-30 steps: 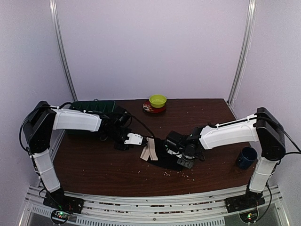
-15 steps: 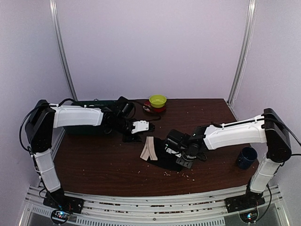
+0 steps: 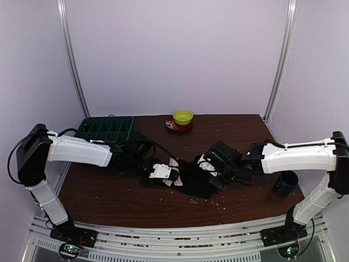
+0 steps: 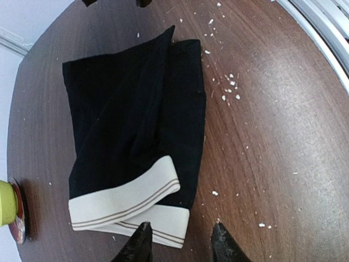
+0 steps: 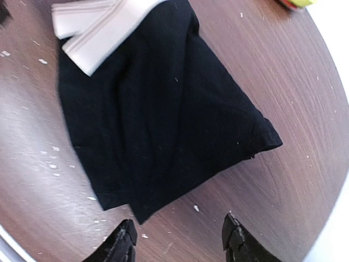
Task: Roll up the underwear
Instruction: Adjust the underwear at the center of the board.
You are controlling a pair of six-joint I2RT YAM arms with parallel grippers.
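The underwear [image 3: 193,181] lies folded flat on the brown table, black with a white waistband [image 4: 122,204] at its left end. My left gripper [image 3: 172,177] sits at that end. Seen from the left wrist, my left gripper [image 4: 180,233] is open and its tips straddle a corner of the waistband without closing on it. My right gripper [image 3: 214,178] is at the opposite, plain black end. From the right wrist, my right gripper [image 5: 180,225] stands open just off the hem of the underwear [image 5: 163,109], with bare table between its fingers.
A green compartment tray [image 3: 106,129] stands at the back left. A yellow-green bowl [image 3: 182,116] rests on a red saucer at the back middle. A dark blue mug [image 3: 286,183] is at the right. White crumbs [image 4: 229,90] are scattered around the garment.
Both grippers have opened. The left one rose toward the back, then came down to the waistband end. The right one let go and drew back to the hem end.
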